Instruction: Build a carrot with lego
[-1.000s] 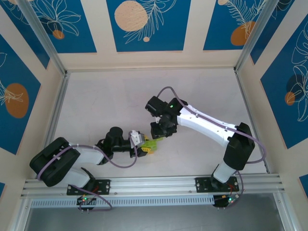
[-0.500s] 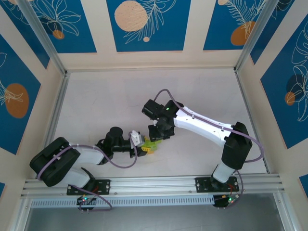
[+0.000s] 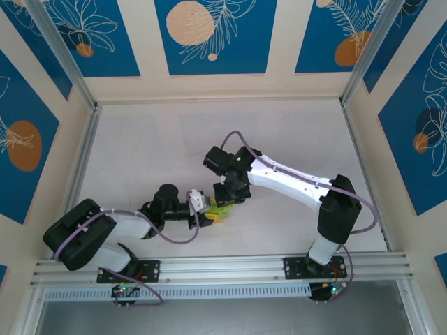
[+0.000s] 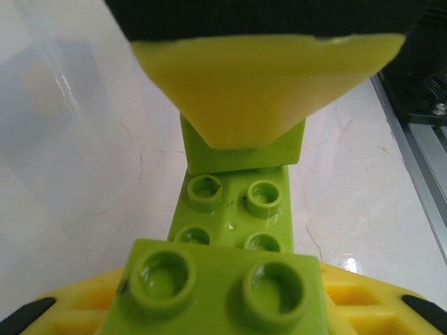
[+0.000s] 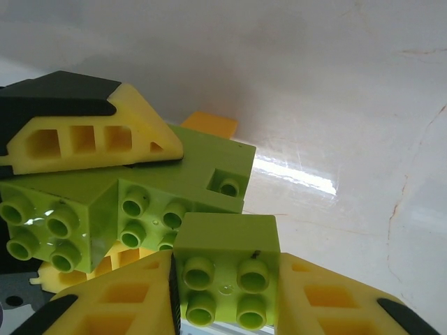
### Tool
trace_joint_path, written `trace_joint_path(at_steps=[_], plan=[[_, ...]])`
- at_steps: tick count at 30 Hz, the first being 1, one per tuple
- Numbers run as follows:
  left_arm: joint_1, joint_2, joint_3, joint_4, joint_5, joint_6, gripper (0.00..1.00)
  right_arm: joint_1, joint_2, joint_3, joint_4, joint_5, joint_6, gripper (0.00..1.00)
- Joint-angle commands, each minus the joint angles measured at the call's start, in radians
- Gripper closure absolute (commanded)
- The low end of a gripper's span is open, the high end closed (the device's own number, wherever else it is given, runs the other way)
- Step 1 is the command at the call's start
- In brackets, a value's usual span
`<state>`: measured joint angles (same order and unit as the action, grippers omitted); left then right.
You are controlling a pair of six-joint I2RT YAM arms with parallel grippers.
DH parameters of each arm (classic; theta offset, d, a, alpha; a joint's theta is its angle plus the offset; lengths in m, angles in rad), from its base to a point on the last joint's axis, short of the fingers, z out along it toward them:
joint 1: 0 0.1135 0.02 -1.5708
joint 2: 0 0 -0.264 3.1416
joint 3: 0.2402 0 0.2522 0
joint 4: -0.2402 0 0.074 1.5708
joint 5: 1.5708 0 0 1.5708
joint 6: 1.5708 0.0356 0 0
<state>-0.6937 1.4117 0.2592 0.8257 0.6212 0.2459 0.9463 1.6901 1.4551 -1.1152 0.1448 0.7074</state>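
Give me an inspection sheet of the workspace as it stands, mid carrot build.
Surface: pale, glossy marbled table.
Job's things: carrot, a lime-green cluster with an orange brick behind; another lime-green brick at its side.
Clutter: nothing seen.
Grippers: left claw part open around the carrot; right claw shut on the lime-green brick.
Cables: purple cables along both arms, away from the bricks.
Surroundings: blue leaf-print panels; aluminium rail at the near edge.

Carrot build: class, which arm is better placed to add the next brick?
Right: the right gripper is shut on a loose lime-green brick beside the carrot, which the left gripper is around but not yet clamping.
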Motion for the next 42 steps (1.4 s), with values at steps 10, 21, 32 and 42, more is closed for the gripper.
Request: trace_joint_path(at_steps=[10, 21, 32, 42], plan=[[0.01, 0.016, 0.014, 0.003, 0.028, 0.019, 0.55, 0.025, 0.032, 0.014, -0.018, -0.021, 0.061, 0.66], [0.01, 0.009, 0.011, 0.004, 0.025, 0.019, 0.59, 0.04, 0.013, -0.013, -0.026, 0.013, 0.102, 0.66], [0.01, 0.016, 0.01, 0.008, 0.029, 0.023, 0.71, 0.044, -0.005, -0.022, -0.023, 0.012, 0.109, 0.67], [0.01, 0.01, 0.003, 0.016, 0.035, 0.024, 0.85, 0.045, -0.015, -0.027, -0.034, 0.025, 0.126, 0.67]])
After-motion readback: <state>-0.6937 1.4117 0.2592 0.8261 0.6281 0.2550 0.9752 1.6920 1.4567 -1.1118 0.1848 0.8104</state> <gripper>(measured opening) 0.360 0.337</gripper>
